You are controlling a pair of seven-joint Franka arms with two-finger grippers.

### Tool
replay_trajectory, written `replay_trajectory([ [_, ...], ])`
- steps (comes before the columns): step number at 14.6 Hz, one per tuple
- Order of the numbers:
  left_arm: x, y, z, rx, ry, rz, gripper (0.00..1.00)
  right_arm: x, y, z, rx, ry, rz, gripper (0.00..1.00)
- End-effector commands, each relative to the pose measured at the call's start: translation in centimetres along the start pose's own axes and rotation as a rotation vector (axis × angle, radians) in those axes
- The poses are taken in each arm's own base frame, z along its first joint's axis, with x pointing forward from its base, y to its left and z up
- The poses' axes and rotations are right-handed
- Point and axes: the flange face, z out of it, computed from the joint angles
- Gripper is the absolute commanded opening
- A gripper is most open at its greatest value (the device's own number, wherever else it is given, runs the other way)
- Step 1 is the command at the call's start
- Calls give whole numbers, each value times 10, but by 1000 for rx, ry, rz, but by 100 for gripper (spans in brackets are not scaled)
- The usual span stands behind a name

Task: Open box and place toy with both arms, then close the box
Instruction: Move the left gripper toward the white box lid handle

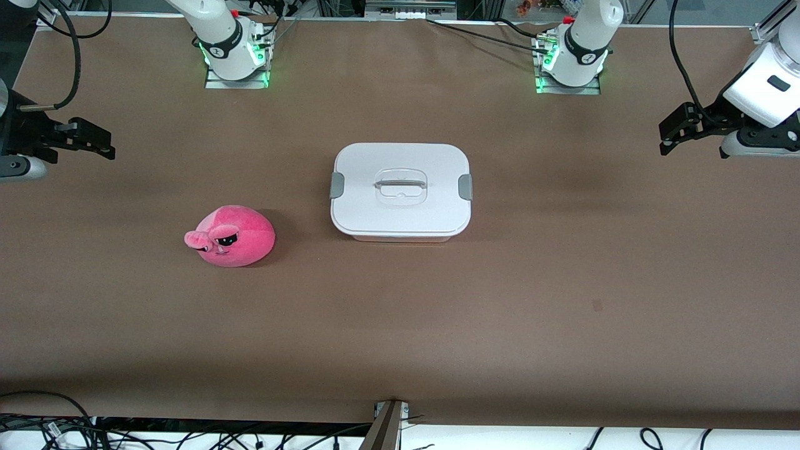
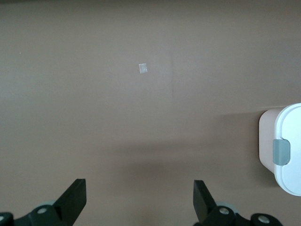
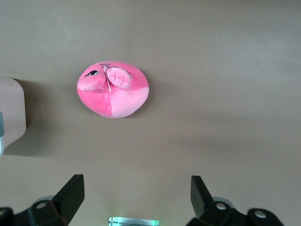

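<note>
- Left gripper (image 1: 672, 134) hangs in the air over the bare table (image 1: 562, 281) at the left arm's end, well apart from the box (image 1: 400, 190); its fingers (image 2: 75, 200) are spread wide with nothing between them.
- Right gripper (image 1: 100, 142) hangs over the right arm's end of the table, also well apart from the box, its fingers (image 3: 70, 195) likewise spread wide and empty.
- Both arms wait out at the table's ends, neither touching anything.
- The box sits near the middle of the table with its flat white lid (image 1: 400, 187) on, a grey clip (image 1: 337, 185) at each short end and the clear handle (image 1: 400, 184) lying on top.
- In the left wrist view one end of the box (image 2: 282, 150) shows, with the pinkish tub wall under the lid and one grey clip (image 2: 281, 151).
- The toy (image 1: 230, 236) rests on the table beside the box, toward the right arm's end and a little nearer to the front camera than the box, apart from it.
- Its snout points away from the box.
- In the right wrist view the toy (image 3: 113, 89) lies by itself on the table, with an edge of the box (image 3: 11, 113) near it.
</note>
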Motion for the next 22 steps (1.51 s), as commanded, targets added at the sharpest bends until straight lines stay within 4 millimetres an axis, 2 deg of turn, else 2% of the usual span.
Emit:
replay_trajectory([
  [1, -1, -1, -3, 15, 1, -11, 100, 2, 2, -4, -19, 5, -7, 100],
  [11, 0, 20, 5, 12, -33, 26, 100, 2, 6, -3, -13, 5, 0, 100],
  [13, -5, 50, 7, 6, -48, 78, 100, 2, 6, -4, -13, 7, 0, 100],
  [15, -9, 90, 10, -9, -56, 149, 100, 2, 5, -4, -13, 7, -2, 100],
  [18, -9, 155, 41, -85, -124, 252, 100, 2, 4, -4, -11, 7, -4, 100],
  [20, 4, 184, 54, -174, -159, 286, 100, 2, 2, -4, -12, 9, -7, 100],
  [22, 5, 212, 68, -195, -188, 341, 100, 2, 3, -4, -10, 9, -5, 100],
])
